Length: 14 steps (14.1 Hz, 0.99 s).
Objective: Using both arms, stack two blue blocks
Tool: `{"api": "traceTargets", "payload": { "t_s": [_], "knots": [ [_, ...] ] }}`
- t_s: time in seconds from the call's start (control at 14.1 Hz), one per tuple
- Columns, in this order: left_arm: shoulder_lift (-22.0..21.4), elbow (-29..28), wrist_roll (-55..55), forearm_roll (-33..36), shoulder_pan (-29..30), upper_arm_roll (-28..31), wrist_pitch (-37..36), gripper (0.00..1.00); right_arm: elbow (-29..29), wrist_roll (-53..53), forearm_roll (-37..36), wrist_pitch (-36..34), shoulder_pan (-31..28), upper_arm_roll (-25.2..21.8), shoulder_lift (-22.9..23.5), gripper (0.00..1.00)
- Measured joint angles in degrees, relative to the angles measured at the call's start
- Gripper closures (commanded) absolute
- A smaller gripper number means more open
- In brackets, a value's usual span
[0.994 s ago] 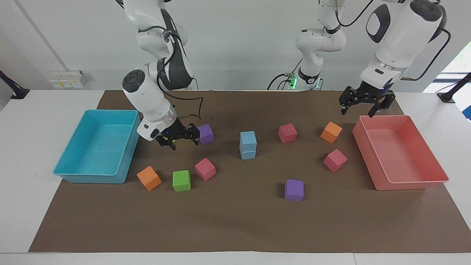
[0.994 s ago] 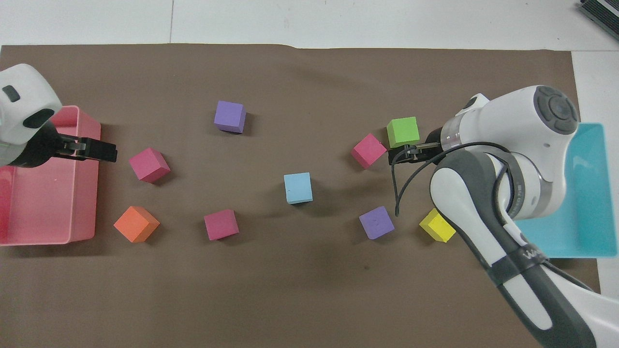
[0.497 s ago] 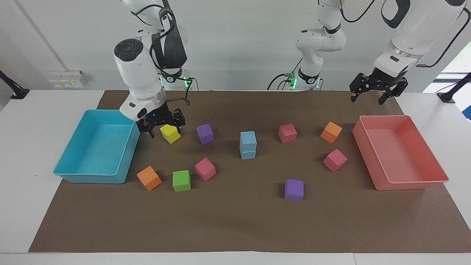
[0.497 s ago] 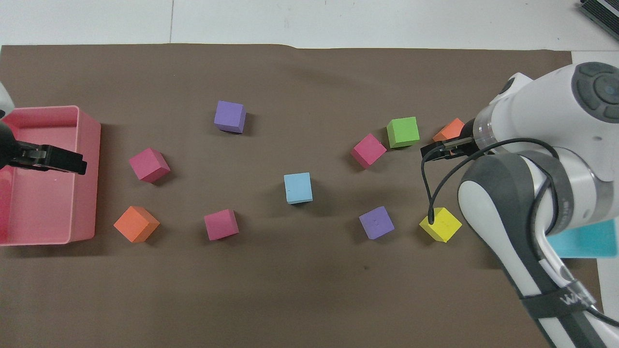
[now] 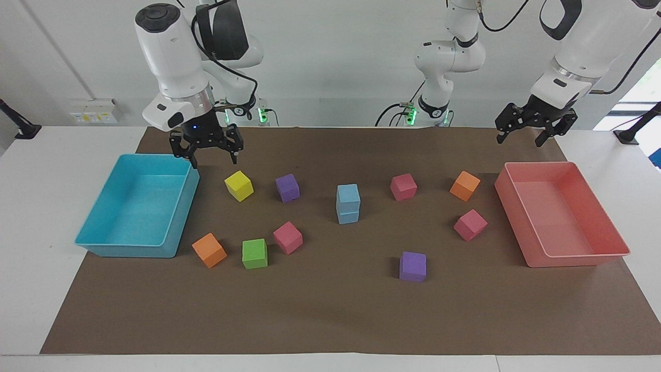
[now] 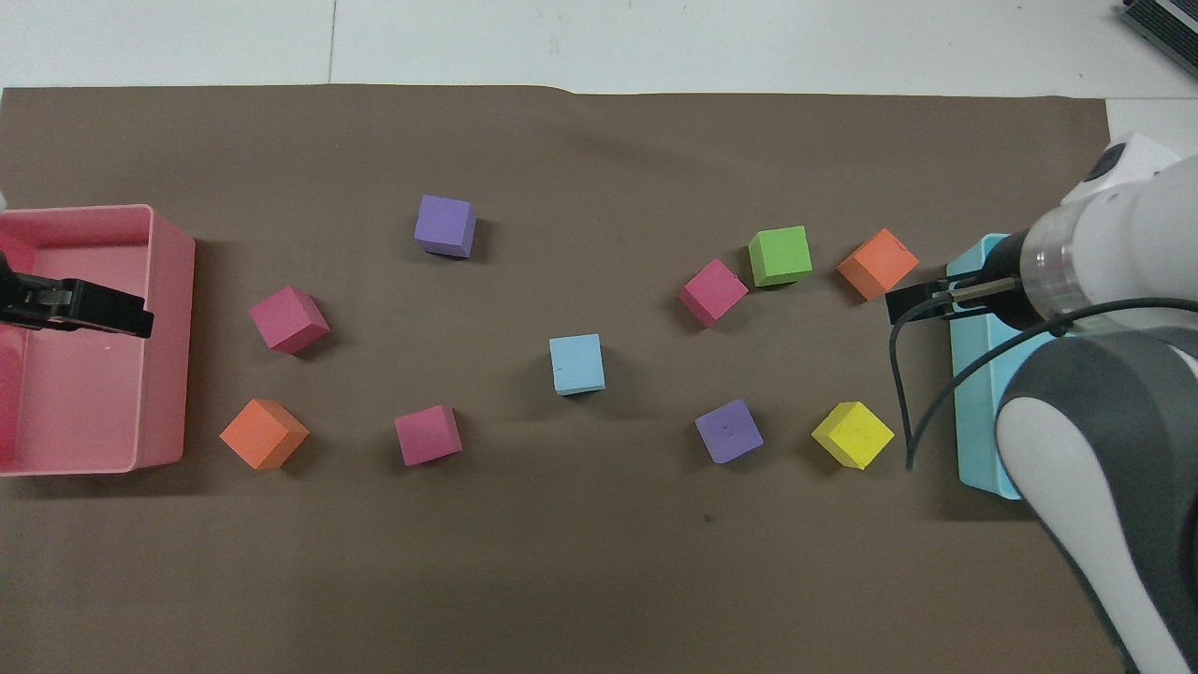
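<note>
Right arm: comes down from its base, forearm near upright, wrist pointing straight down.
Right gripper: raised in the air, fingers spread apart, holding nothing.
Left arm: elbow high, forearm slanting down toward its own end of the table.
Left gripper: raised in the air, fingers spread apart, holding nothing.

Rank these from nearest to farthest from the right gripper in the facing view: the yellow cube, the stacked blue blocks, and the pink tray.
From the right gripper, raised over the cyan tray's corner:
1. Yellow cube, just beside the cyan tray.
2. Stacked blue blocks, mid-table.
3. Pink tray, at the left arm's end, under the left gripper.
</note>
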Motion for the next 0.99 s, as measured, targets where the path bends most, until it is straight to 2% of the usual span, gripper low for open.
{"api": "traceTargets", "payload": {
  "t_s": [0.28, 0.57, 0.99],
  "knots": [
    [-0.1, 0.6, 0.0, 0.0, 0.3, 0.0, -2.8, 0.0, 5.0, 0.0, -0.1, -8.1, -3.0, -0.4, -1.2, 0.0],
    [0.3, 3.4, 0.1, 0.0, 0.3, -0.2, -3.1, 0.0, 7.8, 0.0, -0.1, -12.4, -3.3, -2.5, -2.4, 0.0],
    [0.4, 3.7, 0.1, 0.0, 0.3, -0.3, -3.0, 0.0, 9.8, 0.0, -0.1, -16.8, -3.3, -4.3, -3.4, 0.0]
  ]
}}
